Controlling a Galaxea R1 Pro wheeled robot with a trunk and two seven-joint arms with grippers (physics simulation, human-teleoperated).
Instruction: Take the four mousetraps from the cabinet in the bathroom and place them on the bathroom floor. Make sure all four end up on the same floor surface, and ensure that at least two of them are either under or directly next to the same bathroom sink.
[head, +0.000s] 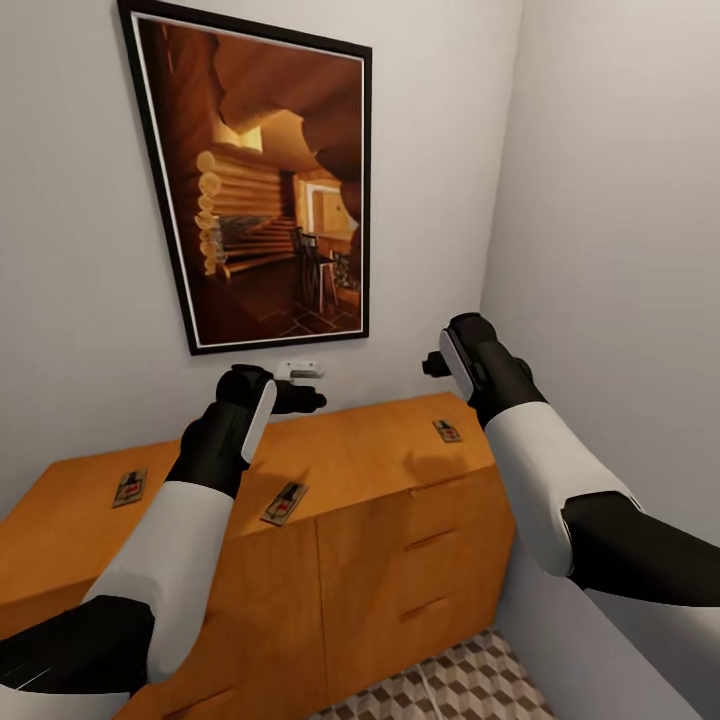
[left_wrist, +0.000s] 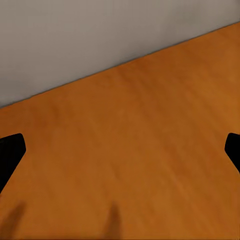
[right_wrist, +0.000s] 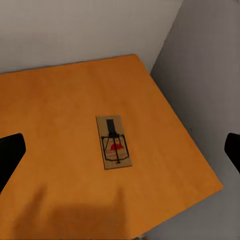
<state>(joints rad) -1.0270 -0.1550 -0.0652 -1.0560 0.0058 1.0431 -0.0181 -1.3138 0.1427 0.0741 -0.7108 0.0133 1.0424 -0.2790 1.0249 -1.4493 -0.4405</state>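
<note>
Three mousetraps lie flat on top of the orange-brown cabinet (head: 380, 460): one at the left (head: 130, 487), one near the front edge in the middle (head: 285, 503), one at the right end (head: 447, 431). My left gripper (head: 305, 400) hovers above the cabinet's back middle, open, its fingers (left_wrist: 10, 152) wide apart over bare wood (left_wrist: 130, 140). Held over the right end, my right gripper (head: 432, 365) is open too. Its wrist view looks down on the right mousetrap (right_wrist: 114, 142), which lies between the spread fingers (right_wrist: 11, 150) and below them. A strip of bathroom floor (head: 470, 690) shows below the cabinet.
A large framed picture (head: 265, 180) hangs on the wall behind the cabinet, with a small white fitting (head: 300, 369) below it. The side wall (head: 620, 250) stands close to the cabinet's right end. The cabinet front has drawers with bar handles (head: 430, 540).
</note>
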